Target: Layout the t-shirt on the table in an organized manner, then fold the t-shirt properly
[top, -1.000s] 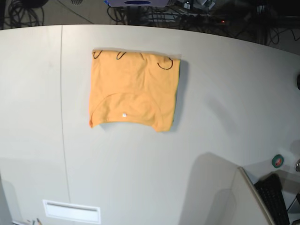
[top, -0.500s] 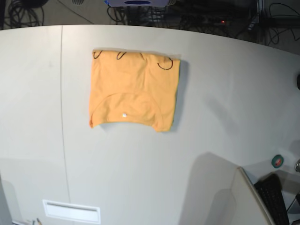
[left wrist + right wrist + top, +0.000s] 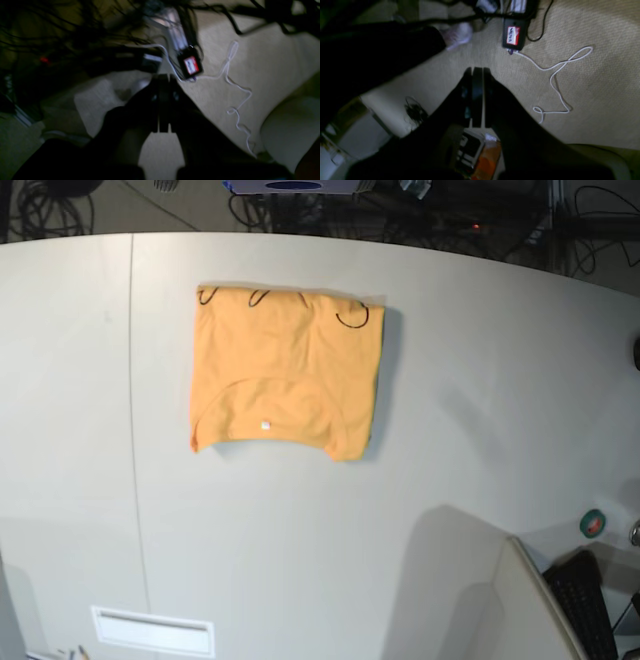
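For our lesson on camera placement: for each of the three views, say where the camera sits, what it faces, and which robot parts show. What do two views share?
Base: overhead, facing the table and folded t-shirt; no arms show.
Left wrist: behind the shut left gripper, facing carpet.
Right wrist: behind the shut right gripper, facing carpet.
Shared: both wrist views show the black red-labelled box and white cable.

bright, even base view with wide-angle bowing at edges; both wrist views dim, blurred, heavily shadowed
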### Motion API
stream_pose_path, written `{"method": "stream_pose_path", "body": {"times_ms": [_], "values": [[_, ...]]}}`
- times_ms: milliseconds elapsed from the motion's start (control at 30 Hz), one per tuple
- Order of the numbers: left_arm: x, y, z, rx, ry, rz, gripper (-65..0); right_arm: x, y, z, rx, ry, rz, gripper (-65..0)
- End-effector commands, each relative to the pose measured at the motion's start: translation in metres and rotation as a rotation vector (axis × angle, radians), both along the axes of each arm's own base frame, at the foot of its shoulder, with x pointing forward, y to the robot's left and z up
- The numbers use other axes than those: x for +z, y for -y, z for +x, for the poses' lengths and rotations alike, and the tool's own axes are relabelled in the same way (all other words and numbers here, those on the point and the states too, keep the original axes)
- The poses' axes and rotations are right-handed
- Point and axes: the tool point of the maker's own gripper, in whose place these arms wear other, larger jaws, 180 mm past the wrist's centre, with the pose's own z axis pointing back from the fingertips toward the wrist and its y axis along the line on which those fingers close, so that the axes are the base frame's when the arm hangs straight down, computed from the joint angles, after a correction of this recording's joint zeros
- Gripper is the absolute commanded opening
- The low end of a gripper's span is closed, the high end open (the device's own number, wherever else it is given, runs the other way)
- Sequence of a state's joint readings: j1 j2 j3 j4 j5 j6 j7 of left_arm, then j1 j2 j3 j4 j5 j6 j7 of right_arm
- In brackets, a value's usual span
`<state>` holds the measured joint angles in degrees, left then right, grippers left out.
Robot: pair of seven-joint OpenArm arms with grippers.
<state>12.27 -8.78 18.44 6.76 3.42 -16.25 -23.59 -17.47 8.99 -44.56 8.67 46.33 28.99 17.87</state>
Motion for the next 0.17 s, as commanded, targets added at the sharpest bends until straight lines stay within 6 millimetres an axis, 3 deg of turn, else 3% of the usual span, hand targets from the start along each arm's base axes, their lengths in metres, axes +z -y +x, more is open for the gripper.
{"method": "stream_pose_path", "body": {"times_ms": [0, 133], "values": [[0.002, -0.003, -0.013, -0.005, -0.023, 0.002, -65.0, 0.000, 0.004, 0.003, -0.006, 0.006, -0.001, -65.0], [0.001, -0.004, -0.014, -0.007, -0.028, 0.005, -65.0, -0.002, 0.004, 0.016, -0.006, 0.028, 0.000, -65.0]]}}
